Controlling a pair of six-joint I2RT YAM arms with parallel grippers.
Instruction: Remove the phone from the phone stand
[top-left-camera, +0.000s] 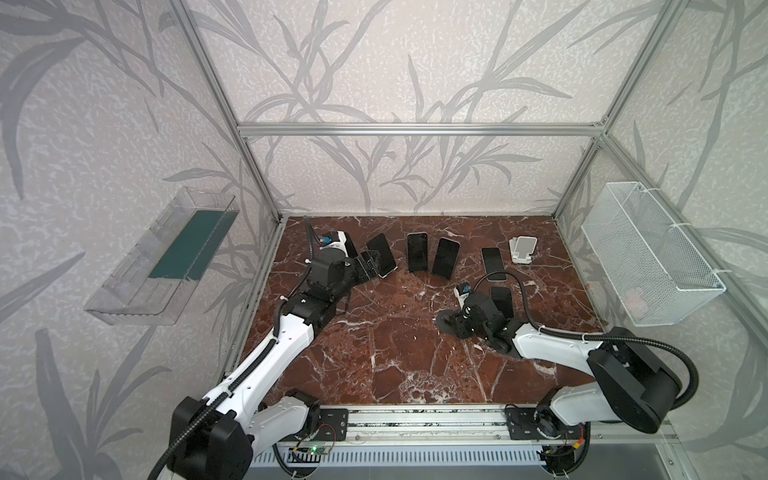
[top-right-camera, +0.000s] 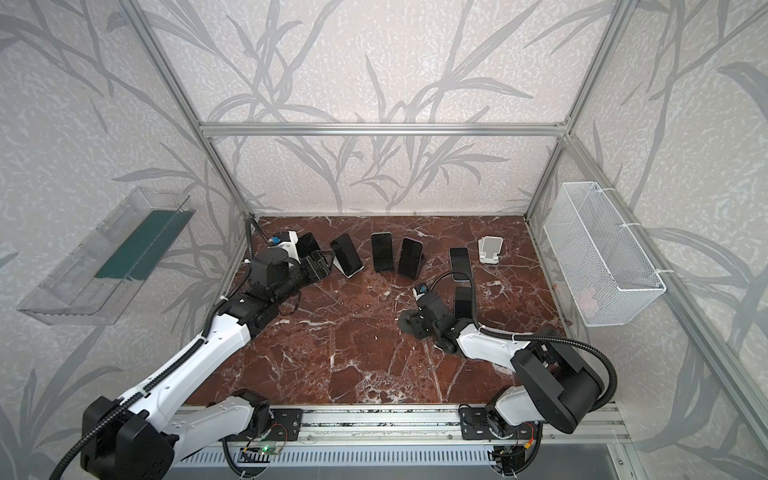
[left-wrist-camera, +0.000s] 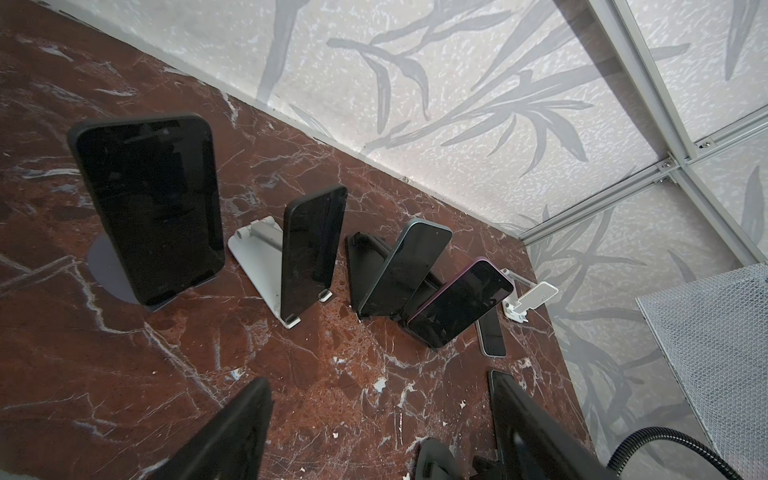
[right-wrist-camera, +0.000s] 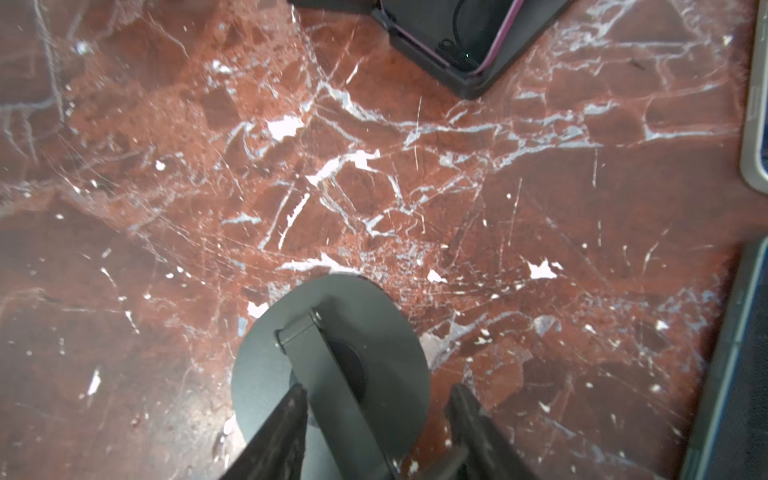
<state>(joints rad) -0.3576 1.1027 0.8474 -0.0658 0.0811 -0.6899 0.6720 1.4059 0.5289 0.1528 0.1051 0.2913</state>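
Note:
Several dark phones lean on stands along the back of the marble table: one on a round grey stand (left-wrist-camera: 149, 208), one on a white stand (left-wrist-camera: 311, 249), one on a black stand (left-wrist-camera: 403, 270), and a purple-edged one (left-wrist-camera: 461, 303). My left gripper (left-wrist-camera: 378, 380) hovers open in front of the two leftmost, with nothing between its fingers (left-wrist-camera: 232, 432); in a top view it (top-left-camera: 369, 265) sits beside the phone (top-left-camera: 382, 253). My right gripper (right-wrist-camera: 377, 388) is closing on the upright plate of a phoneless round dark phone stand (right-wrist-camera: 270, 353) mid-table (top-left-camera: 444, 321).
A phone (top-left-camera: 500, 300) lies flat just right of my right gripper and another (top-left-camera: 493, 257) lies flat behind it. A phoneless white stand (top-left-camera: 523, 249) is at the back right. A wire basket (top-left-camera: 652, 257) hangs on the right wall and a clear tray (top-left-camera: 166, 257) on the left wall.

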